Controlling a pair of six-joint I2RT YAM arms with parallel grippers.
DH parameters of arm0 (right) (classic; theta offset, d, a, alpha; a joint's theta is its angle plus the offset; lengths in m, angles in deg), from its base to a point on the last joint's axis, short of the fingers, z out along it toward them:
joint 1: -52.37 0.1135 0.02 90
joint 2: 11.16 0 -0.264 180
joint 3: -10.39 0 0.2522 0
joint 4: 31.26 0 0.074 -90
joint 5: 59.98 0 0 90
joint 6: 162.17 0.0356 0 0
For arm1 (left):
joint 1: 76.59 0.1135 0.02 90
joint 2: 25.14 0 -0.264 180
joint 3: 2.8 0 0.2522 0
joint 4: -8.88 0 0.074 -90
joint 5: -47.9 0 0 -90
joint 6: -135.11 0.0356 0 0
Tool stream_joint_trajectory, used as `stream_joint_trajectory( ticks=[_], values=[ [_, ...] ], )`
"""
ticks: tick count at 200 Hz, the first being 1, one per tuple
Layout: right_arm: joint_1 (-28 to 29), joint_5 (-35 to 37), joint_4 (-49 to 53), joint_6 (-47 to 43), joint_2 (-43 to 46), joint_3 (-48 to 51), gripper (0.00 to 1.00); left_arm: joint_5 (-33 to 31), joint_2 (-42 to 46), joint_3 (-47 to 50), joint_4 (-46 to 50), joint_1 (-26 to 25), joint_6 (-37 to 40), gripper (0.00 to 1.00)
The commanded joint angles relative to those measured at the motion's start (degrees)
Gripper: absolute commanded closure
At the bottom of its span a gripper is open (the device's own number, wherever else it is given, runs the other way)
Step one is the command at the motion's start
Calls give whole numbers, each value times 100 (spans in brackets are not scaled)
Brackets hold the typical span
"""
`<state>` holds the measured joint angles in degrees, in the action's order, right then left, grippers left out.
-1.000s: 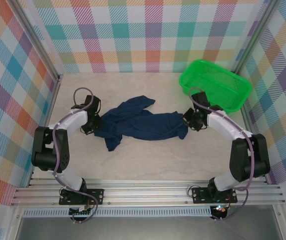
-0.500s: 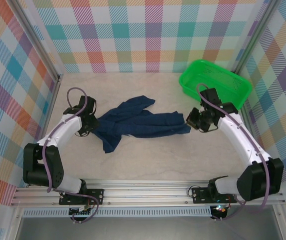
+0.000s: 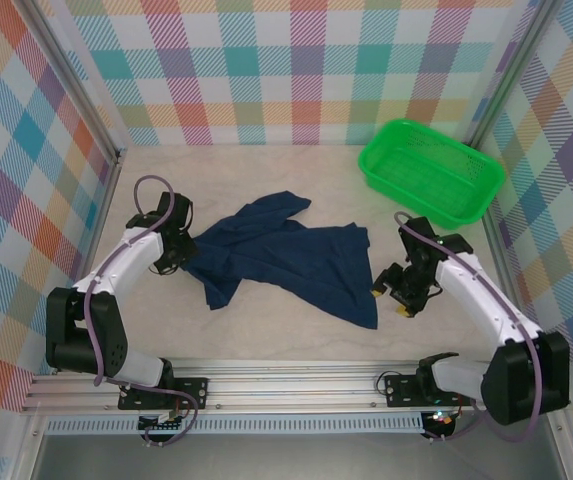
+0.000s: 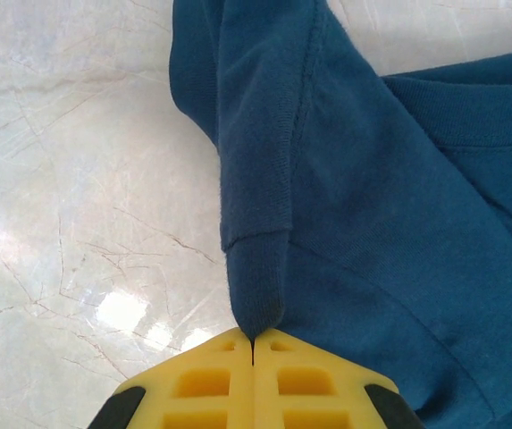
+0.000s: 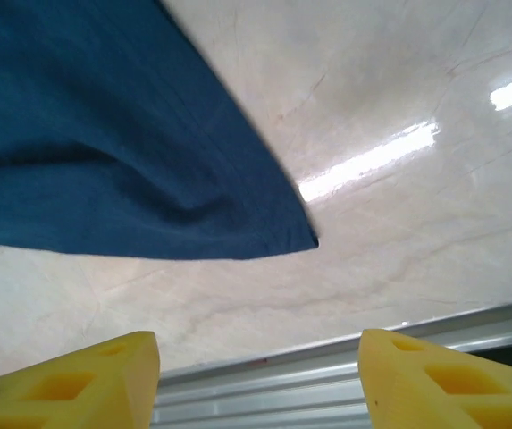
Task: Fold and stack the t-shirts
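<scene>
One dark navy t-shirt lies crumpled and partly spread on the pale table; its near right corner points toward the front. My left gripper sits at the shirt's left end. In the left wrist view its yellow fingers are shut on the tip of a sleeve hem, with the rest of the t-shirt running up and right. My right gripper hovers just right of the shirt's near corner. In the right wrist view it stands open and empty, with the t-shirt corner lying ahead of it.
A bright green mesh basket stands at the back right, behind my right arm. The aluminium rail of the near table edge runs below the right fingers. Checked walls enclose the table on three sides.
My right gripper has opened and let go of the shirt's right end after carrying it toward the near edge, where that corner now lies. The left gripper keeps its grip.
</scene>
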<state>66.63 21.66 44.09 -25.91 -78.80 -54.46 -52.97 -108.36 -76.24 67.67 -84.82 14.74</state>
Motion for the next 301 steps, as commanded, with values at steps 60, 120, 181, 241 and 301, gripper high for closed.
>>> stream_joint_trajectory(
  ticks=[60, 120, 181, 241, 301],
  values=[
    [570, -204, -2609, 415, -1034, 75, 74, 1630, 261, 873, -212, 560, -457, 76],
    [620, -211, -2941, 58, -2651, -552, 68, 1439, 198, 743, -335, 593, -495, 60],
    [622, 412, -2349, -35, -3712, -1103, 68, 1446, -302, 992, -685, 611, -465, 87],
    [487, 1189, -1581, -486, -4631, -2168, 69, 200, 921, 765, 176, 607, -296, 100],
    [426, 1217, -1434, -937, -4918, -2909, 68, -759, 1711, 1390, 361, 884, -96, 100]
  ],
)
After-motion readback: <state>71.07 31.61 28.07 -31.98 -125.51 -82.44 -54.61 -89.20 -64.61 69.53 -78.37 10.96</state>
